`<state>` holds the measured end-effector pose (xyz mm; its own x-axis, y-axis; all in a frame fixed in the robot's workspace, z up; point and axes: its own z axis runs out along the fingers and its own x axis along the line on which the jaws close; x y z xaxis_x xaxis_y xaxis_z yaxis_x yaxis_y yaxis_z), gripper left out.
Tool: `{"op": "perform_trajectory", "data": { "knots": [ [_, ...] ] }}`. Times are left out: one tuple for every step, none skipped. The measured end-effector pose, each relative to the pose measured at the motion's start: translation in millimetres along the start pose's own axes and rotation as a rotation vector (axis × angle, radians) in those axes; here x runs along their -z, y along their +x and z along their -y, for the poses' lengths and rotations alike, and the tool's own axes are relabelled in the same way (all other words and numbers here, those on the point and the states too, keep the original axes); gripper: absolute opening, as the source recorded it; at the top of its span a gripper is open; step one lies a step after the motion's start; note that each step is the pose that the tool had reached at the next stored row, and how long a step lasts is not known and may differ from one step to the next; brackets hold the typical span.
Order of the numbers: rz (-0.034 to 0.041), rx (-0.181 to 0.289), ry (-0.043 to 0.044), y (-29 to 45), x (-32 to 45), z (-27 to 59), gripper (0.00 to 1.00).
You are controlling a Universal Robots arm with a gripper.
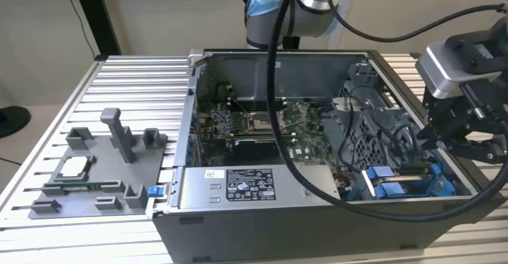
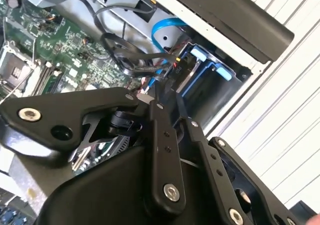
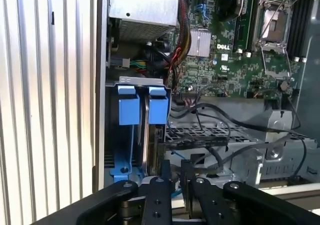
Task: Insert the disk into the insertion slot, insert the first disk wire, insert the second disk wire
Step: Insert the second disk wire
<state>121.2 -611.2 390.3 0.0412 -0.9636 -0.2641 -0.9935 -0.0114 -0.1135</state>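
Note:
The disk (image 1: 397, 184) sits in the insertion slot (image 1: 441, 184), in the near corner of the open computer case at the exterior view's right. In the first wrist view its silver edge (image 3: 145, 135) stands between two blue tabs (image 3: 129, 107) of the slot's grey metal frame (image 3: 135, 80). My gripper (image 1: 458, 148) hovers just above that corner. In both wrist views the black fingers (image 3: 165, 177) stand almost together, gripper (image 3: 175, 174) and gripper (image 2: 168, 101). A thin blue disk wire (image 3: 175, 191) shows in the narrow gap. The blue tabs (image 2: 202, 52) lie just beyond the fingertips.
A silver box with a black-and-white sticker (image 1: 238, 187) fills the case's near side, with the green motherboard (image 1: 262, 121) behind it. Loose black cables (image 3: 215, 120) cross a grey metal cage beside the slot. A grey parts fixture (image 1: 95, 169) lies on the ribbed table (image 1: 135, 79).

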Motion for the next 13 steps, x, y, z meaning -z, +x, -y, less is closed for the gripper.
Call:
{"op": "perform_trajectory", "data": {
  "knots": [
    [0.0000, 0.000, 0.0000, -1.2, 4.3, 0.5, 1.00],
    [0.0000, 0.000, -0.0001, -2.3, 8.4, 1.0, 1.00],
    [0.0000, 0.000, 0.0000, -3.4, 12.3, 1.5, 1.00],
    [0.0000, 0.000, -0.0001, -3.7, 13.4, 1.6, 1.00],
    [0.0001, 0.000, -0.0001, -3.6, 13.3, 1.6, 1.00],
    [0.0002, 0.000, -0.0001, -3.7, 13.3, 1.6, 1.00],
    [0.0002, 0.000, -0.0001, -3.7, 13.3, 1.6, 1.00],
    [0.0002, 0.000, -0.0001, -3.7, 13.4, 1.6, 1.00],
    [0.0001, 0.000, -0.0001, -3.7, 13.4, 1.6, 1.00],
    [0.0002, 0.000, -0.0001, -3.7, 13.4, 1.6, 1.00],
    [0.0002, 0.000, -0.0001, -3.7, 13.4, 1.6, 1.00],
    [0.0002, 0.000, -0.0001, -3.7, 13.4, 1.6, 1.00],
    [0.0002, 0.000, 0.0000, -3.7, 13.4, 1.6, 1.00]
  ]
}}
